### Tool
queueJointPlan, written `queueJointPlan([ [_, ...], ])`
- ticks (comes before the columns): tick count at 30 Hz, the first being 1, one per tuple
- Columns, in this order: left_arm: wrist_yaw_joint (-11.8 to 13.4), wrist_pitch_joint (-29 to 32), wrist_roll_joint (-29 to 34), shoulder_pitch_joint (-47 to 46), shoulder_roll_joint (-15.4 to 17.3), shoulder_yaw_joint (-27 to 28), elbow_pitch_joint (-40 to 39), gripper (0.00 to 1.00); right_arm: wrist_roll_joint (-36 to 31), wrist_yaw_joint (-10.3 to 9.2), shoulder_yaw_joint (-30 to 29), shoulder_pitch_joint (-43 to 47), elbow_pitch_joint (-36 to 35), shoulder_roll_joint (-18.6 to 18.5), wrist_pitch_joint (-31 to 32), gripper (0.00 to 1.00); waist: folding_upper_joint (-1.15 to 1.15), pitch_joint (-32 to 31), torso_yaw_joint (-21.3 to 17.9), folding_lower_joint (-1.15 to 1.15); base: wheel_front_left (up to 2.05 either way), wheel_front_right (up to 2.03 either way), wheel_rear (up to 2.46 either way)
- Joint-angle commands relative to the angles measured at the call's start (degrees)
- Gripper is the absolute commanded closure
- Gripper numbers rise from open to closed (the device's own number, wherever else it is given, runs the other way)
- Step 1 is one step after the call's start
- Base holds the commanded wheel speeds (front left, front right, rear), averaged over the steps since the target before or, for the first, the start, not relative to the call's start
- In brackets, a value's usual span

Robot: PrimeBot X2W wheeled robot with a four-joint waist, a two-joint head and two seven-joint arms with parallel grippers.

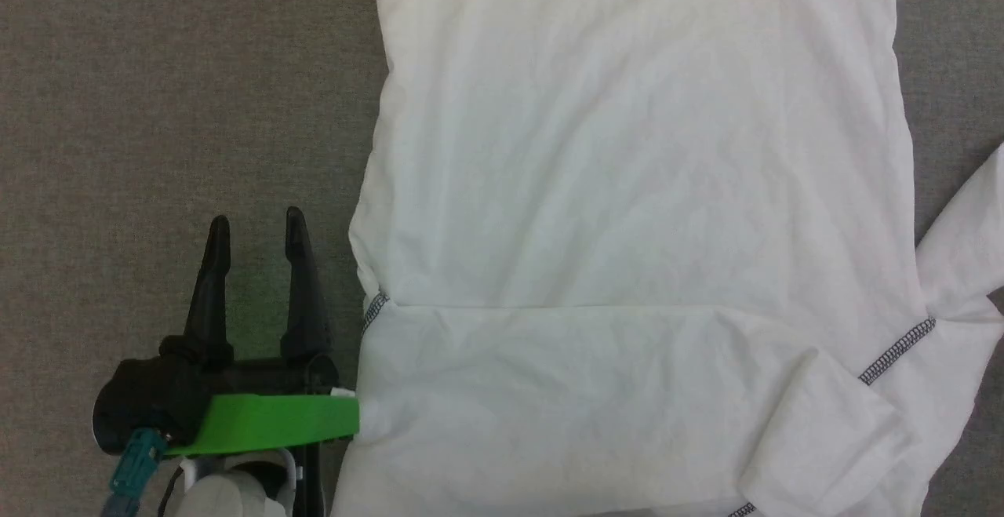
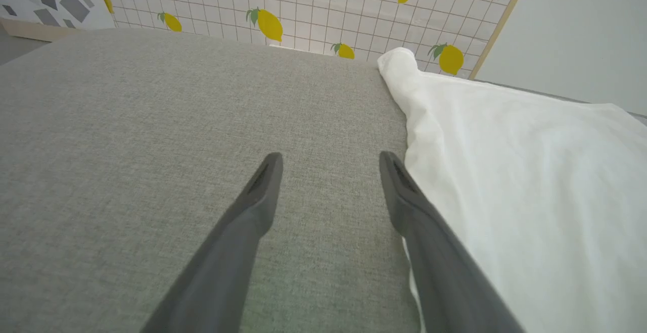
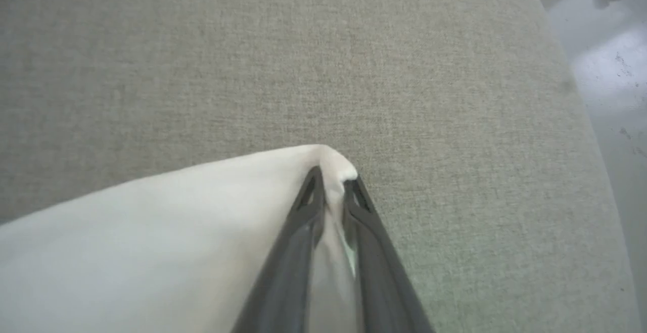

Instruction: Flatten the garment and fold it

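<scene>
The white shirt (image 1: 627, 148) lies spread flat on the grey cloth-covered tabletop (image 1: 172, 109), taking up the middle and right of the head view, its cloth lightly creased. Across its near part a straight fold runs from side to side, with a dark stitched seam (image 1: 894, 352) slanting at the right end of it and a short stretch of the same stitching at the left edge. A sleeve (image 1: 965, 211) trails off past the right side. The left pincer (image 1: 257, 223) hangs a little above the bare tabletop just beside the shirt's left edge, its two dark fingers spread wide apart and pointing away from the robot, with nothing between them; a green bracket (image 1: 267, 423) behind the fingers reaches to the cloth's edge. In the left wrist view the left pincer (image 2: 329, 158) stands open over grey cloth, and the shirt (image 2: 530, 171) lies along its right finger, touching or very nearly touching it near the base. A white tiled wall with yellow lemons (image 2: 273, 25) rises beyond the tabletop's far edge. In the right wrist view the right pincer (image 3: 335, 179) is closed on a corner of the shirt (image 3: 151, 232), a small tuft of white cloth poking out past the fingertips, the rest of the cloth spreading to the left of the fingers. Pale floor (image 3: 606, 70) shows beyond the tabletop's rounded edge.
</scene>
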Motion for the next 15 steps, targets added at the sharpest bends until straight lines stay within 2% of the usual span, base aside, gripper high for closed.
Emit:
queueJointPlan([
  [1,0.29,-0.11,0.11,-0.39,0.44,0.01,0.16,0.0,-0.24,-0.12,-0.04,0.58,1.43,0.79,0.91,1.0,0.0,-0.85,0.1,0.0,0.0,0.0,0.0],
  [10,0.08,-0.45,-1.03,1.23,0.91,0.78,1.92,0.0,-4.46,-0.12,-4.74,0.15,-0.41,-0.08,-2.13,1.0,0.0,-8.29,-1.0,0.0,0.0,0.0,0.0],
  [15,-0.08,-0.38,-1.94,3.02,1.51,1.46,2.49,0.0,-7.01,-0.12,-8.34,0.91,-1.55,-3.74,-1.43,1.0,0.0,-13.04,-1.35,0.0,0.0,0.0,0.0],
])
